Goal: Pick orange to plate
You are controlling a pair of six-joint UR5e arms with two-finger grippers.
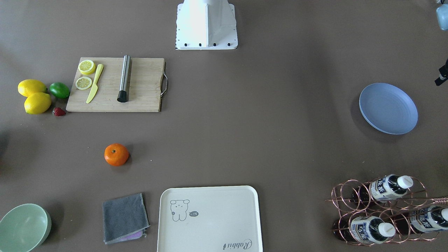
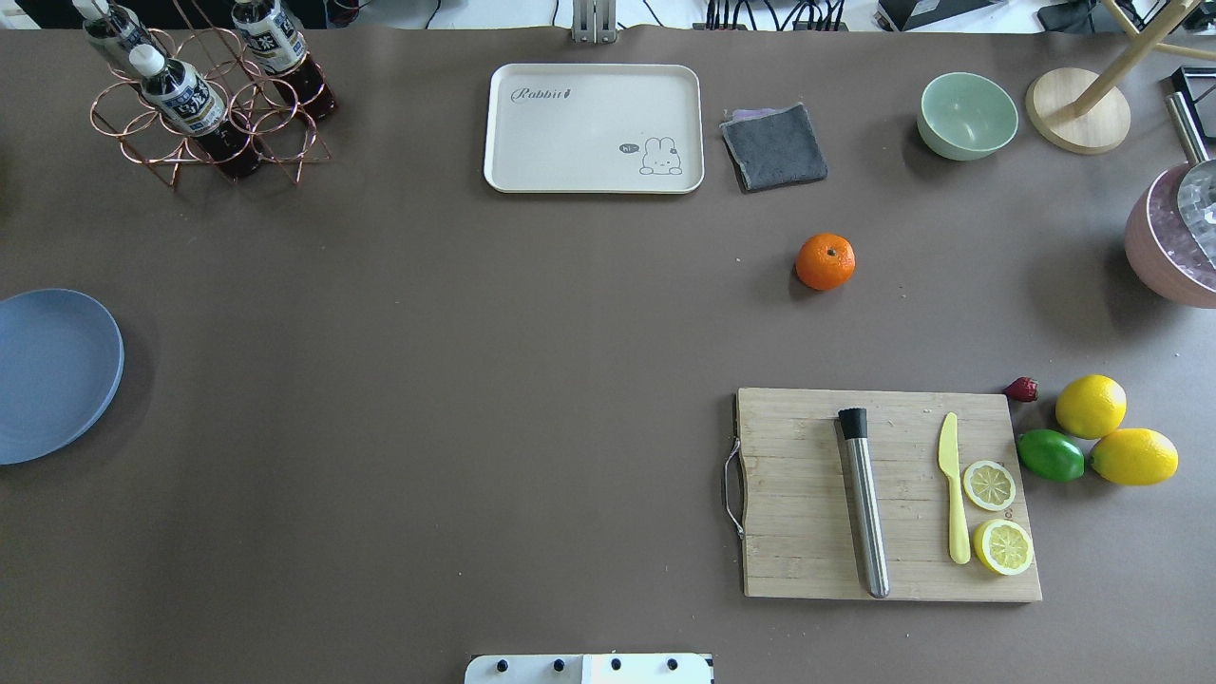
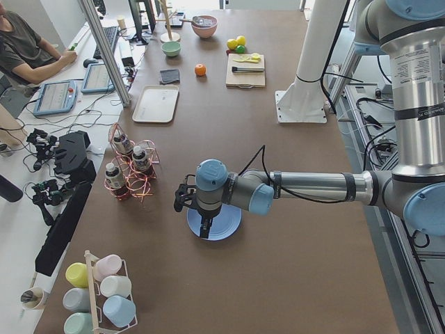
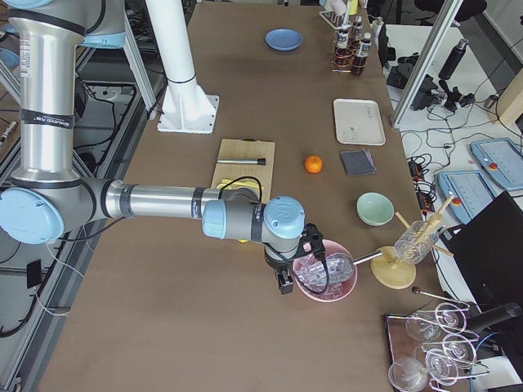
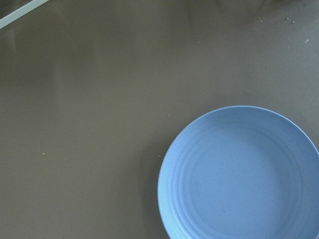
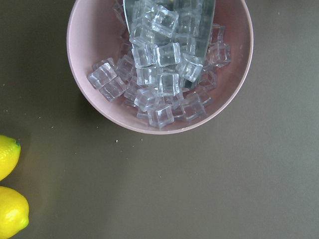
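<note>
- Front-facing: orange (image 1: 116, 154) sits alone on the bare table, well apart from the plate (image 1: 388, 108). Judged light, firm and prone to roll; take it across its widest girth from above.
- Exterior left: left gripper (image 3: 204, 229) points down over the plate, arm stretched out low. Finger state: cannot tell.
- Exterior right: right gripper (image 4: 284, 282) hangs beside the pink ice bowl (image 4: 335, 294). Fingers likewise unreadable.

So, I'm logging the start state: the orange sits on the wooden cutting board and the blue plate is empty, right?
Not quite. The orange sits on the bare table, apart from the cutting board, as the overhead view shows. The blue plate is indeed empty.
</note>
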